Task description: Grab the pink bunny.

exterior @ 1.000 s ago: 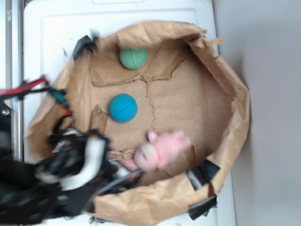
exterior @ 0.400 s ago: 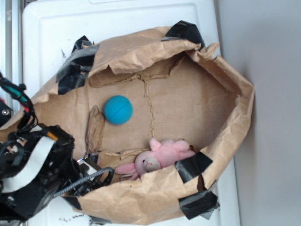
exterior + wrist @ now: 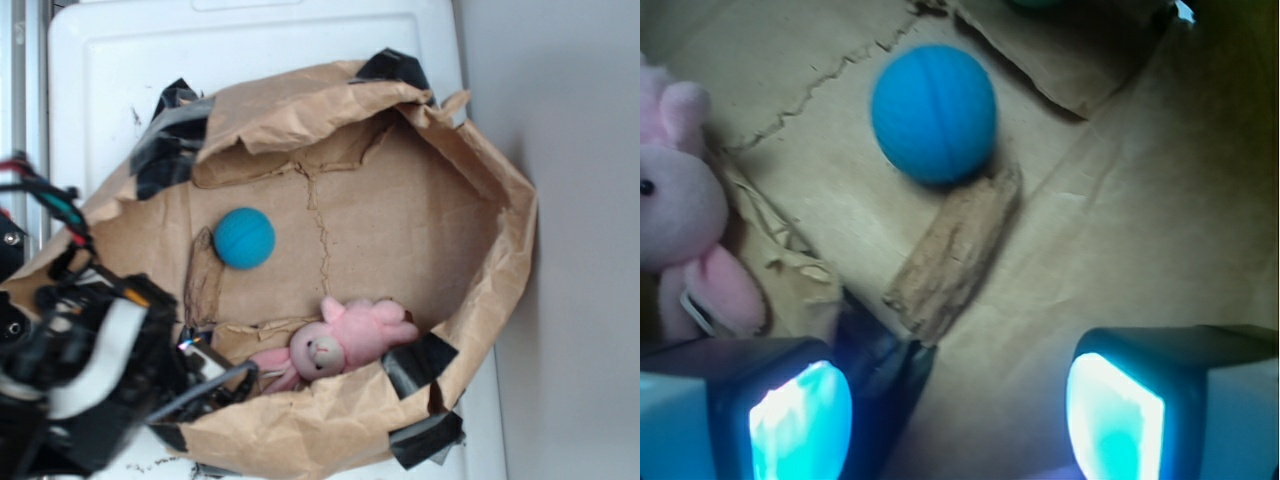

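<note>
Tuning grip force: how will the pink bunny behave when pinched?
The pink bunny looks like fuzzy plush, so it will probably squash and flop. Likely light. Its limbs are thin and may slip free; the open gripper should take the body.

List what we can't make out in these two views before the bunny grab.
- Green ball: wrist view, only a sliver, cut by the top edge; exterior view, hidden under the folded paper wall.
- Pink bunny: wrist view, cut off by the left edge. Exterior view, pink bunny, one arm hidden by the near wall.
- Gripper: wrist view, open; fingertips cut off by the bottom edge. Exterior view, only part of it shows.
</note>
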